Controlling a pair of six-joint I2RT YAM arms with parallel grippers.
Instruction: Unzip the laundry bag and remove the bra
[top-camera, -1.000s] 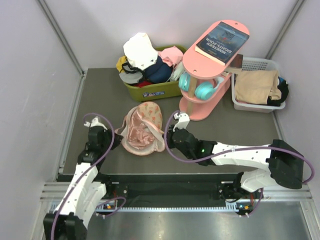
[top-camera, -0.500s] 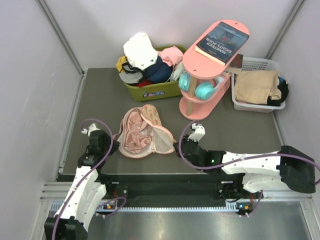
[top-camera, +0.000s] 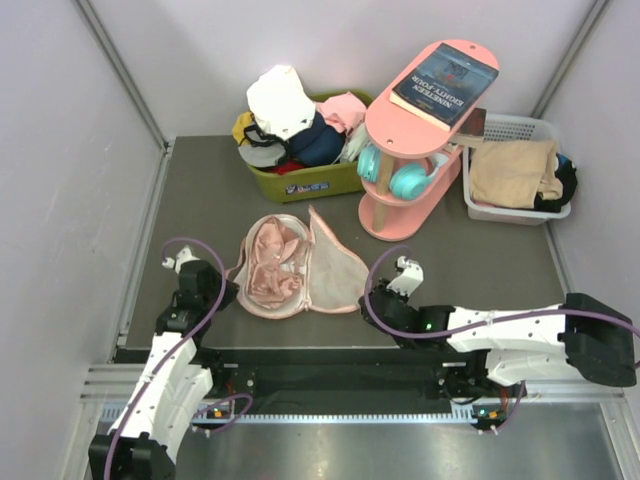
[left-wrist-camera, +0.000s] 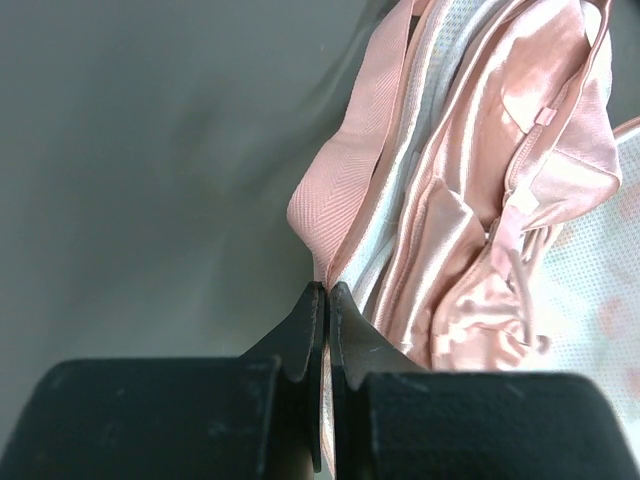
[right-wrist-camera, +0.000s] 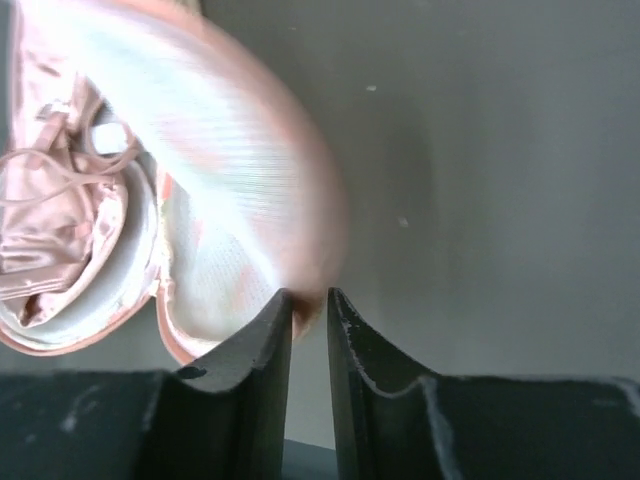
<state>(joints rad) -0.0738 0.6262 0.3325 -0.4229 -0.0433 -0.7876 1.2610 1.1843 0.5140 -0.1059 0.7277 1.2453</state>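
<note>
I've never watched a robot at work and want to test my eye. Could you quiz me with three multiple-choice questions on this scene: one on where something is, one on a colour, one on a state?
1. Where does the book lie?
A. on top of the pink stand
B. on the floor
C. in a drawer

2. What colour are the headphones?
A. black
B. mint green
C. red

3. How is the laundry bag?
A. zipped shut
B. hanging from a hook
C. spread open, with the bra inside

Answers:
1 A: the book rests on the stand's top board.
2 B: the headphones on the stand's lower shelf are plainly mint green.
3 C: the bag's flap is folded out and the shiny pink bra shows in its left half.
</note>
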